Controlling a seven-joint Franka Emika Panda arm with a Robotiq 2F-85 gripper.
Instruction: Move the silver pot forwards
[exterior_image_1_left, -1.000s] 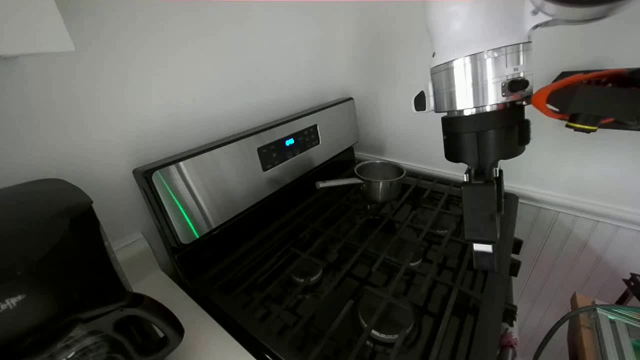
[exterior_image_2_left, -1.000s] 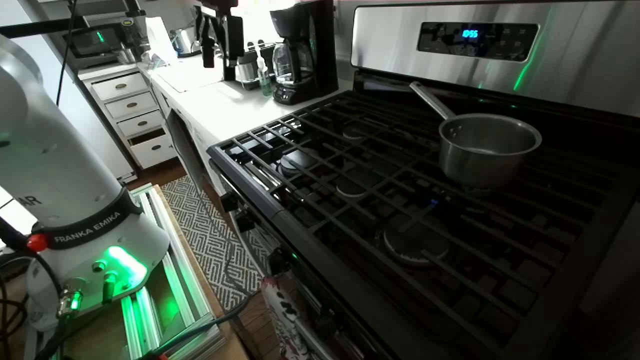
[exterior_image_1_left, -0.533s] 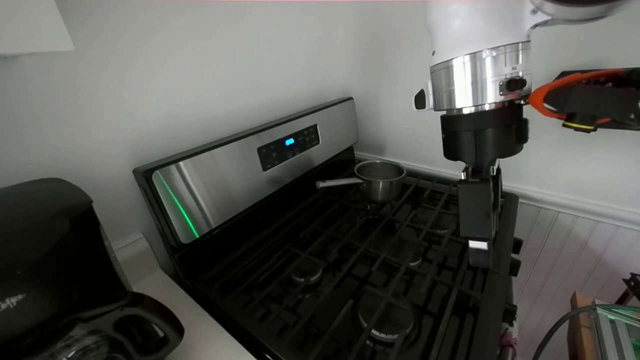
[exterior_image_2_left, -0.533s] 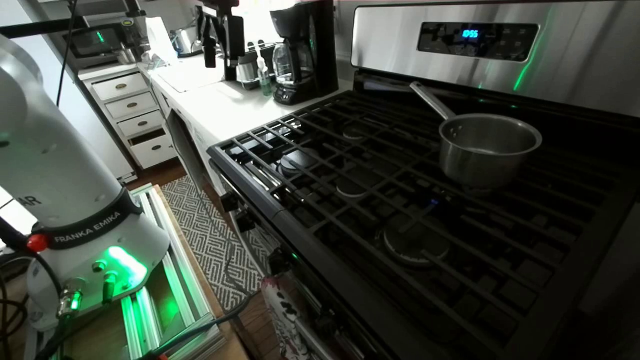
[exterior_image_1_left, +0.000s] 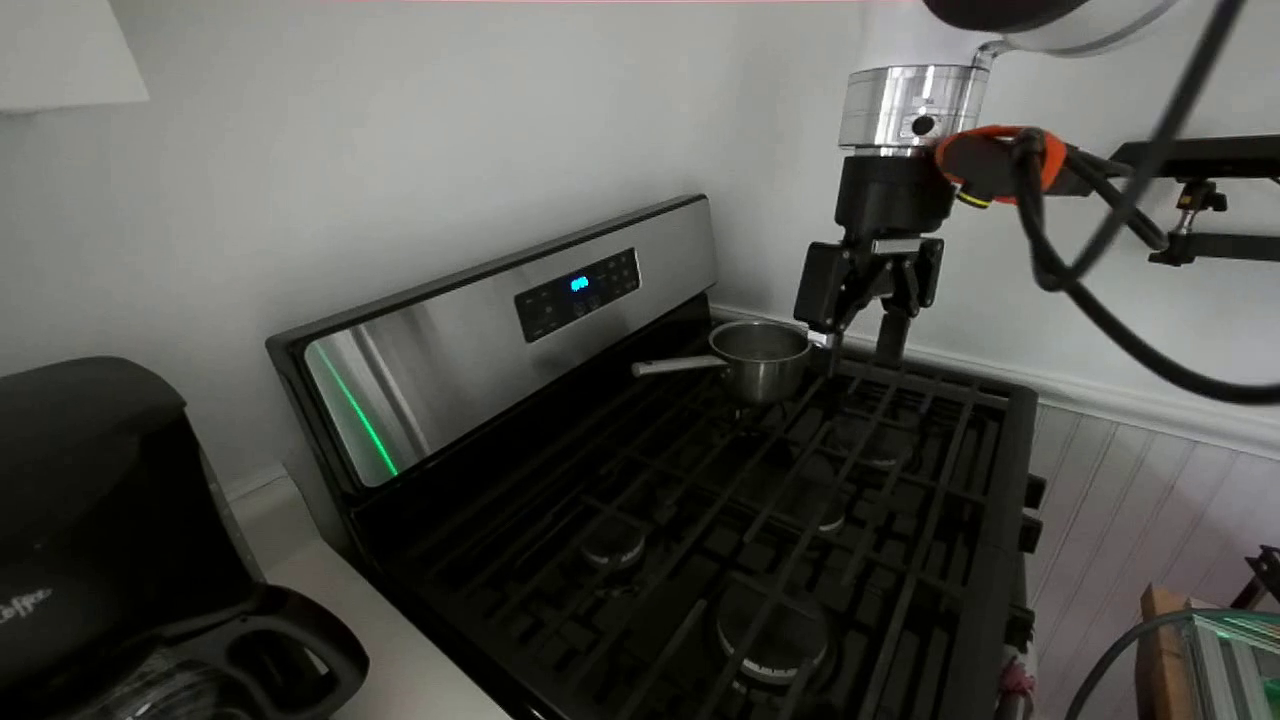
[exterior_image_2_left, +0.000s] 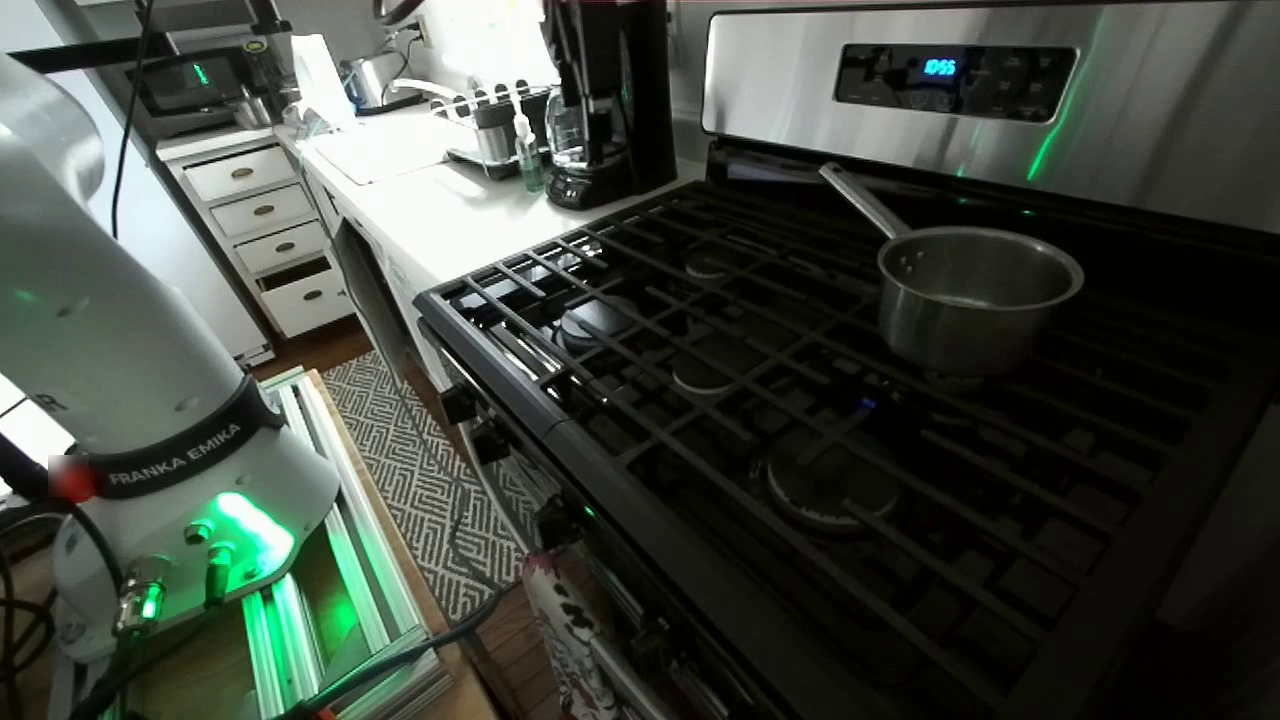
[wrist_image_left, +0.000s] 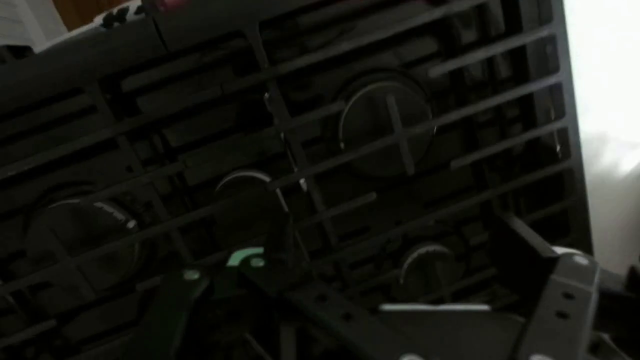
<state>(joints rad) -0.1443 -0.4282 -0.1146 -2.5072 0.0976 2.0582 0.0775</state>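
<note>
Nearest, in an exterior view, a black coffee maker (exterior_image_1_left: 90, 520) stands on the pale bench (exterior_image_1_left: 405, 655) just beside the stove (exterior_image_1_left: 690, 540); a low, wide swing of the arm (exterior_image_1_left: 905, 105) might clip it. Farther in, the hand (exterior_image_1_left: 857, 340) hangs above the stove with its fingers (exterior_image_1_left: 891, 335) spread, holding nothing. One of them seems nearly to meet the silver pot (exterior_image_1_left: 762, 370), though probably only by line of sight: the wrist view shows burners (wrist_image_left: 385, 130) and no pot. Coming down by that dim view alone could mean missing the pot or knocking it askew. Farther still, the pot sits upright on the grate (wrist_image_left: 492, 51), at the end away from the coffee maker, its thin handle (exterior_image_1_left: 680, 367) slanting toward the back panel (exterior_image_1_left: 480, 350). Held by that handle, the body could twist or tip, since its weight would hang off to one side; dragged instead, the base might catch on the grate, and a shallow pinch could slip on the smooth metal.
</note>
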